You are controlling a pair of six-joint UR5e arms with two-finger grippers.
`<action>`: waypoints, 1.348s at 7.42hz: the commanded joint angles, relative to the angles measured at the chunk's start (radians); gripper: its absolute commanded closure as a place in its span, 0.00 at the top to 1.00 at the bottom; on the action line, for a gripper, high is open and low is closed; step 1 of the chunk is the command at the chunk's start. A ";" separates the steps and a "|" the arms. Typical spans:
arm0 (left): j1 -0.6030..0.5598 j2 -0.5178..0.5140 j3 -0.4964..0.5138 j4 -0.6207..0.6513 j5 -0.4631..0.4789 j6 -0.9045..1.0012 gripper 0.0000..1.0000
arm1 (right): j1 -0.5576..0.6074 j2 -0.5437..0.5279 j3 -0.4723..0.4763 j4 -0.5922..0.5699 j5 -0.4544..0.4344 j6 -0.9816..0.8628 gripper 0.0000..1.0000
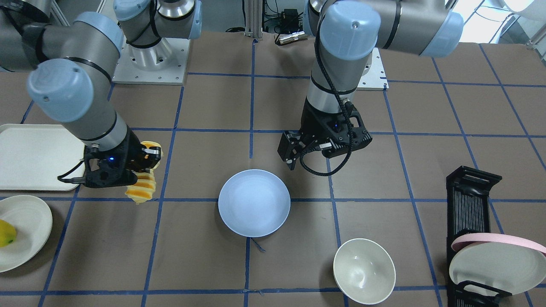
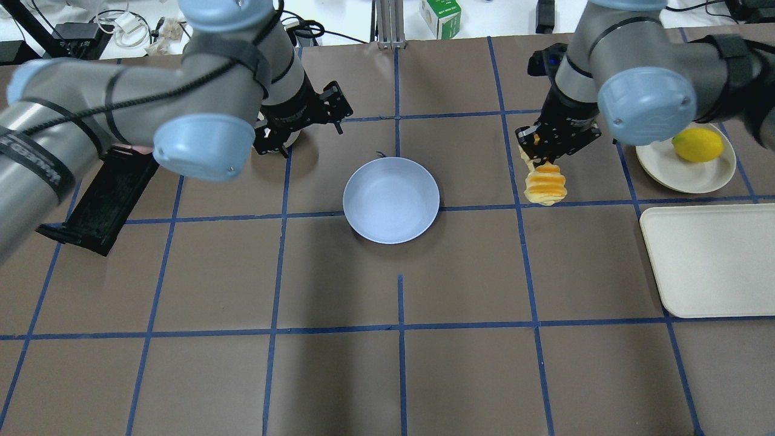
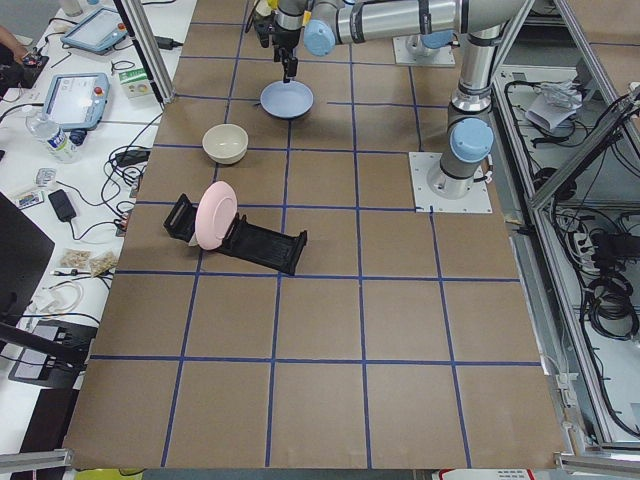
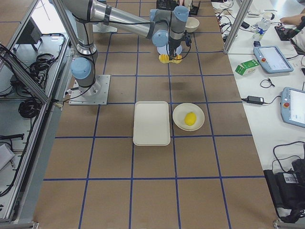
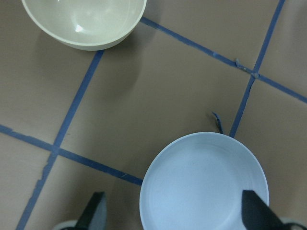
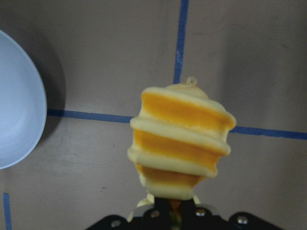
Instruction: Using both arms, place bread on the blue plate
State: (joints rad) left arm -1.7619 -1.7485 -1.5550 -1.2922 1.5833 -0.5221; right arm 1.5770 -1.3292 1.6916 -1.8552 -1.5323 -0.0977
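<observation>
Gripping the bread near its middle, the right tool has its fingers closed on the loaf. The loaf lies across the fingers with an end sticking out on each side, and the right wrist view shows it clear of the surface. The loaf is ridged and pale yellow, with orange crosswise stripes.

The bread is on the robot's right of the blue plate and apart from it, roughly over a blue tape line. In the right wrist view, the plate rim shows at the left edge of the frame, with a gap of bare surface between it and the loaf.

The left tool is spread wide and holds nothing. Its two fingertips show at the bottom of the left wrist view, with the blue plate between and below them. In the front-facing view, this tool hovers near the plate's rim on the robot's side, and no contact with the plate is visible.

Other items on the surface:
- White bowl, near the blue plate on the robot's left.
- Black rack, holding a pink-rimmed plate on edge.
- Cream tray, on the robot's far right.
- Cream plate, carrying a yellow fruit.
</observation>
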 commanded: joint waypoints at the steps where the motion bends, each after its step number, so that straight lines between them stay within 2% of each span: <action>1: 0.034 0.026 0.134 -0.199 0.034 0.249 1.00 | 0.093 0.041 0.000 -0.025 0.003 0.074 0.00; 3: 0.070 0.038 0.141 -0.240 0.027 0.423 1.00 | 0.170 0.056 0.016 -0.062 0.023 0.163 0.00; 6: 0.103 0.049 0.144 -0.240 0.015 0.444 1.00 | 0.254 0.114 0.057 -0.218 0.047 0.314 0.00; 7: 0.105 0.049 0.142 -0.242 0.018 0.442 1.00 | 0.280 0.152 0.039 -0.305 0.049 0.347 0.00; 9: 0.107 0.050 0.141 -0.242 0.017 0.444 1.00 | 0.290 0.239 -0.051 -0.300 0.080 0.402 0.00; 10: 0.107 0.050 0.142 -0.242 0.014 0.444 1.00 | 0.299 0.270 -0.043 -0.300 0.081 0.468 0.00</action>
State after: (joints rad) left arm -1.6559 -1.6985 -1.4147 -1.5339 1.5987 -0.0788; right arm 1.8640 -1.1098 1.6626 -2.1531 -1.4577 0.2981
